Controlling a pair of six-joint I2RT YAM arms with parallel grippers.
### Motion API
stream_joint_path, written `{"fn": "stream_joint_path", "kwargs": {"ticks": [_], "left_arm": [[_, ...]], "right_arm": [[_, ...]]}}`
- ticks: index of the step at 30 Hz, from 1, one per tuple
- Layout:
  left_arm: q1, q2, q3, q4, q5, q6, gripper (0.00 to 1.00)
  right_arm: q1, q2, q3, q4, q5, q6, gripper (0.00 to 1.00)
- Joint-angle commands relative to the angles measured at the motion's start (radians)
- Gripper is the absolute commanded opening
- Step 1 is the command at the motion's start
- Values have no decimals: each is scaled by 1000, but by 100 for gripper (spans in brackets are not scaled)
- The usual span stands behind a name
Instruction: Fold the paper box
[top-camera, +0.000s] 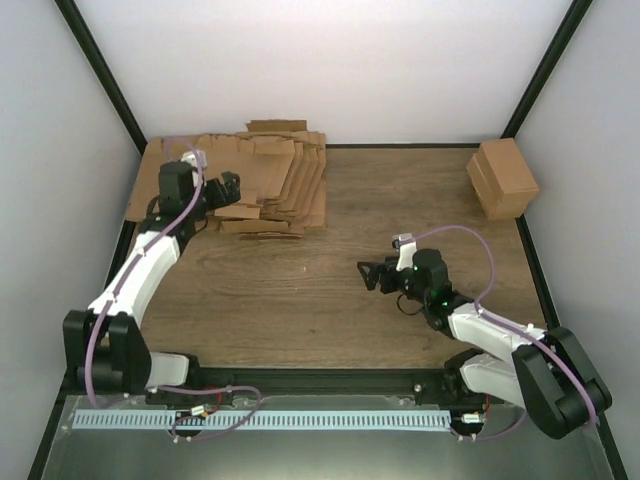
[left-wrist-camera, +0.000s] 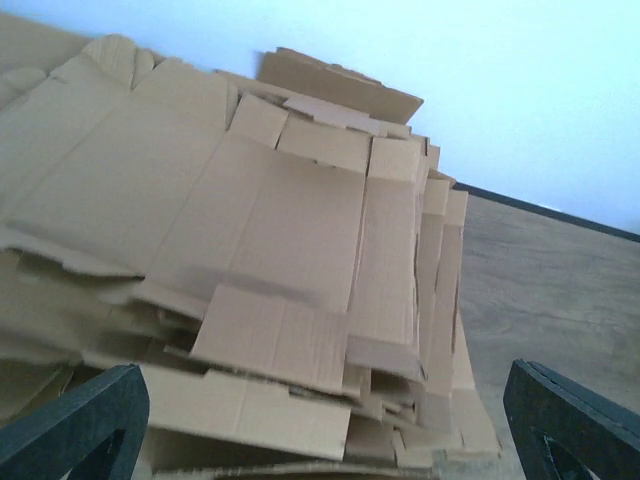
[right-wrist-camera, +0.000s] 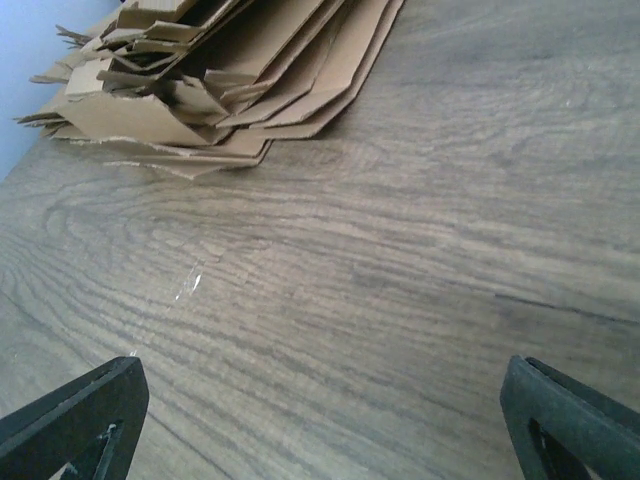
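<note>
At the far left corner of the worktop (top-camera: 300, 300) sits a thick pile (top-camera: 300, 190) of flat brown cardboard sheets, its far edge against the back wall and its left edge running out past the worktop's side. The paper box (left-wrist-camera: 270, 220) is the topmost die-cut sheet, lying flat and unfolded on that pile with its flaps and tabs spread. The sheets below it are fanned out, so their right-hand edges step down towards the wood. The left fingers (left-wrist-camera: 75, 425) hang over the near edge of the pile, spread wide with nothing between them and apart from the cardboard. The right fingers (right-wrist-camera: 70, 420) are likewise wide open and empty, low over bare wood near the middle of the worktop. The pile's ragged near edge lies well ahead of them. A blocky brown carton (top-camera: 503, 178) stands at the far right corner, close to the worktop's right edge. Between pile and carton, open wood runs the width of the worktop.
</note>
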Motion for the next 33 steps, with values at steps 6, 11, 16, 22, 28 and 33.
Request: {"fn": "stream_joint_path", "kwargs": {"ticks": [6,11,16,22,28,33], "left_arm": [[-149,372,360,-193,-141,161,95],[-259,579,586,-292,-282,244,87],[-302,771,828,-417,-386,286,81],[-305,925,1009,-535,-439,318,71],[-305,994,1067,-573,-440,335,70],[-307,1023,1098,-600,-509,339,65]], "right_arm": [[14,-20,115,-197,112,36,100],[14,-58,101,-284,165,55,100],[15,-95,63,-276,194,63,100],[15,-116,40,-230,171,53,100],[15,-109,41,-225,172,51,100],[15,-104,42,-225,172,51,100]]}}
